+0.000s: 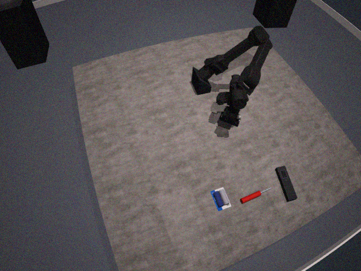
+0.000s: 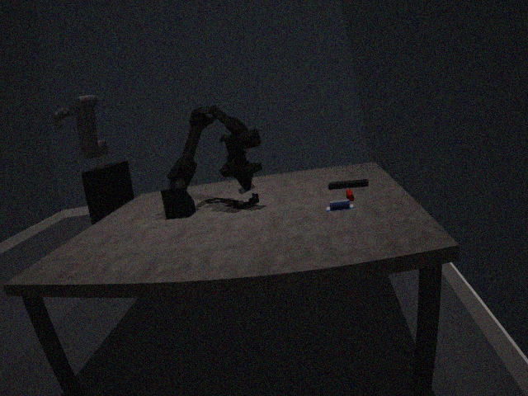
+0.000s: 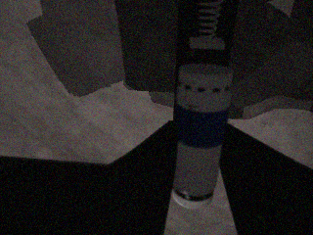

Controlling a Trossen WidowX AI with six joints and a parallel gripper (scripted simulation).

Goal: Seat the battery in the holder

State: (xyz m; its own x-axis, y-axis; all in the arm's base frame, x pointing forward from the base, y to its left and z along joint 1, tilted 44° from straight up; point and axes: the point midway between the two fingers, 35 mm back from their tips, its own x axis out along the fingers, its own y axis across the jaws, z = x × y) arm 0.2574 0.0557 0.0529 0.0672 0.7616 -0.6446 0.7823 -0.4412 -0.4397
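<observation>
My gripper (image 1: 228,119) (image 2: 246,188) (image 3: 197,130) is shut on the battery (image 3: 200,166), a pale cylinder with a blue band. Its upper end in the wrist view is grey with dark marks; its lower end has a dark ring and white rim. In the exterior view the fingertips are above the table. The black holder (image 1: 237,122) (image 2: 255,198) (image 3: 188,29) lies below and beyond the battery. Its coil spring (image 3: 209,17) shows past the battery's upper end, roughly in line with it. The battery and fingers hide the rest of the holder, including the lip. Contact between battery and holder cannot be told.
A blue and white pack (image 1: 228,205) (image 2: 340,205), a red screwdriver (image 1: 250,197) (image 2: 349,195) and a long black object (image 1: 286,184) (image 2: 347,184) lie on the table (image 1: 145,140) (image 2: 205,251), well away from my gripper.
</observation>
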